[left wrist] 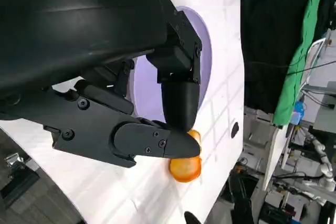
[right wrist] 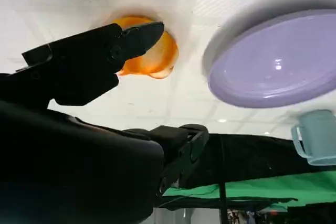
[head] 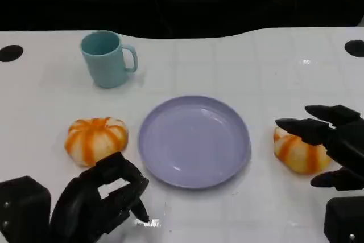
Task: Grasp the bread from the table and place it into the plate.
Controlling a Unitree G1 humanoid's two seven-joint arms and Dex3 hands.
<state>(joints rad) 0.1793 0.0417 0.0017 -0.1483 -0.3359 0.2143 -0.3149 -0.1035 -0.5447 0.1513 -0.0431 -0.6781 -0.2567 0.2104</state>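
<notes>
Two orange-striped breads on a white counter (head: 239, 66), flanking an empty lilac plate (head: 194, 140). Right hand (head: 333, 146) spread wide around the right bread (head: 298, 152), fingers apart above and beside it, seemingly poised to grasp, not clamped. Left hand (head: 99, 200) curled in on nothing, just beside the left bread (head: 95, 139). Teal mug (head: 108, 58) further back.

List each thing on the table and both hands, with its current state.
Plate: empty, flat on the table.
Left bread: on the table, unheld.
Right bread: on the table, right hand's fingers spread around it.
Cup: upright.
Left hand: fingers curled, holding nothing.
Right hand: open at the right bread.
</notes>
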